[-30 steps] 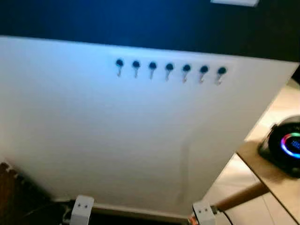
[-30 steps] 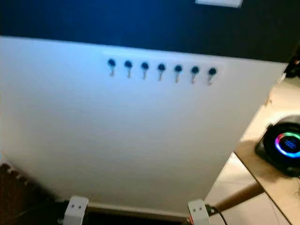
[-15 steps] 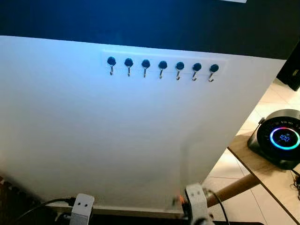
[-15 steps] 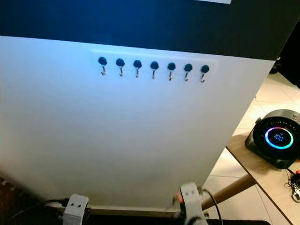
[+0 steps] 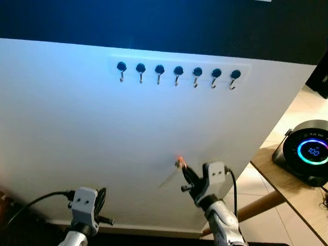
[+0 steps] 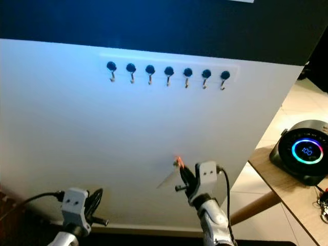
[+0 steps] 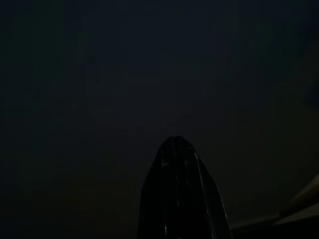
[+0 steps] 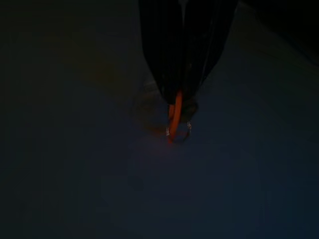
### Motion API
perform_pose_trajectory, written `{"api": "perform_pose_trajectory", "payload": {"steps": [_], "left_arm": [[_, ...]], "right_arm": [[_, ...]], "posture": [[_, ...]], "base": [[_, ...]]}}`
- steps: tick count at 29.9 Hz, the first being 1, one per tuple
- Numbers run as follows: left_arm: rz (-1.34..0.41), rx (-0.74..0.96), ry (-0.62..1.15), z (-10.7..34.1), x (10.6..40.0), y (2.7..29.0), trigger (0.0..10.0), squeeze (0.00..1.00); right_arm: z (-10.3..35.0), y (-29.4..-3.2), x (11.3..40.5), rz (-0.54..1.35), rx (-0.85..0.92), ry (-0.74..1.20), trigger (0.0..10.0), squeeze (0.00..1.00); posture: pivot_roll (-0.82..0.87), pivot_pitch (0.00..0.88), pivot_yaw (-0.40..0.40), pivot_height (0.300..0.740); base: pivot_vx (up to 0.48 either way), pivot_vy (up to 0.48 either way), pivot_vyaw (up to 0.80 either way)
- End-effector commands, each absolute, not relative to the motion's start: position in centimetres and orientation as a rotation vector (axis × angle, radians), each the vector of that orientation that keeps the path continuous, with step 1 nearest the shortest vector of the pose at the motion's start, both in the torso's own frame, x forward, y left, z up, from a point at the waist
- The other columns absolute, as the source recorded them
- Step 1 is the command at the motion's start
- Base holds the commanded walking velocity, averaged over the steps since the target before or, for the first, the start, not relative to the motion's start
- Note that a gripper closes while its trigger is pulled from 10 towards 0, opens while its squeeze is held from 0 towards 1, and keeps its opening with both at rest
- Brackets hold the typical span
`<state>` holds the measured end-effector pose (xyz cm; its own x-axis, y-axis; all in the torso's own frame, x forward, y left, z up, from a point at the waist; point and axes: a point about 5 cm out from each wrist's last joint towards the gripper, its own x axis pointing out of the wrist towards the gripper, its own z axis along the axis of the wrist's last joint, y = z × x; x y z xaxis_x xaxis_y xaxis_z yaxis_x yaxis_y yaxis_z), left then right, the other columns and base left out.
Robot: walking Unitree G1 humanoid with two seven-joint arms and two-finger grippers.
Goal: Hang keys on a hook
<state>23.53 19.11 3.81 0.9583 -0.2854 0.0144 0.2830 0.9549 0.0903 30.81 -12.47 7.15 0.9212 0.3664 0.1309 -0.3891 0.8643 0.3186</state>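
The keys (image 5: 180, 163) are a small orange thing with a metal ring, and they sit right at the tip of the right gripper (image 5: 185, 171). The right gripper's two black fingers are pressed together on the keys, as the right wrist view shows, with the orange bit and the ring (image 8: 179, 130) poking out past the tips. The gripper holds the keys up in front of a big white wall panel (image 5: 102, 143), low down on it and well below the hooks. High on the panel is a row of seven hooks (image 5: 178, 74), each with a dark round knob and a little metal hook under it. All the hooks are bare. The keys are about under the middle hook. The left gripper (image 5: 100, 205) is low at the bottom, near the foot of the panel. The left wrist view is very dark, but its two black fingers (image 7: 179, 194) look closed together on nothing. Off to the robot's right is a wooden table (image 5: 287, 189), and on it stands a round black gadget (image 5: 310, 156) with a glowing ring of colours.
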Motion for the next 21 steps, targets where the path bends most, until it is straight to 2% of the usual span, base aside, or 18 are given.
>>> {"api": "perform_pose_trajectory", "payload": {"steps": [1,3,5,6,10,11,16,21], "left_arm": [[-0.313,0.088,-0.021,3.8,23.3,18.9,10.0,0.0],[-0.327,0.104,-0.057,4.5,23.4,18.5,10.0,0.0],[-0.33,0.103,-0.071,4.8,23.5,18.3,10.0,0.0],[-0.326,0.1,-0.096,5.4,23.7,18.0,10.0,0.0],[-0.338,0.102,-0.115,6.0,23.8,17.6,10.0,0.0],[-0.349,0.107,-0.129,6.4,23.8,17.3,10.0,0.0],[-0.35,0.113,-0.163,7.2,24.1,16.9,10.0,0.0],[-0.35,0.119,-0.187,7.9,24.1,16.7,10.0,0.0]], "right_arm": [[7.1,-13.1,30.7,0.391,0.422,-0.057,10.0,0.0],[9.1,-14.0,30.8,0.466,0.559,-0.117,10.0,0.0],[10.2,-14.3,30.6,0.516,0.606,-0.156,10.0,0.0],[11.7,-15.0,30.4,0.578,0.622,-0.212,10.0,0.0],[13.1,-16.0,30.2,0.611,0.664,-0.255,10.0,0.0],[14.2,-16.5,29.9,0.671,0.719,-0.274,10.0,0.0],[16.6,-16.5,28.6,0.856,0.775,-0.292,10.0,0.0],[17.5,-17.1,28.2,0.902,0.841,-0.287,10.0,0.0]], "posture": [[0.13,0.057,-0.071,0.74],[0.12,0.055,-0.07,0.74],[0.12,0.053,-0.07,0.74],[0.12,0.051,-0.069,0.74],[0.11,0.049,-0.07,0.74],[0.11,0.047,-0.07,0.74],[0.11,0.047,-0.072,0.74],[0.11,0.046,-0.072,0.74]], "base": [[0.0,0.0,0.0],[0.0,0.0,0.0],[0.0,0.0,0.0],[0.0,0.0,0.0],[0.0,0.0,0.0],[0.0,0.0,0.0],[0.0,0.0,0.0],[0.0,0.0,0.0]]}}
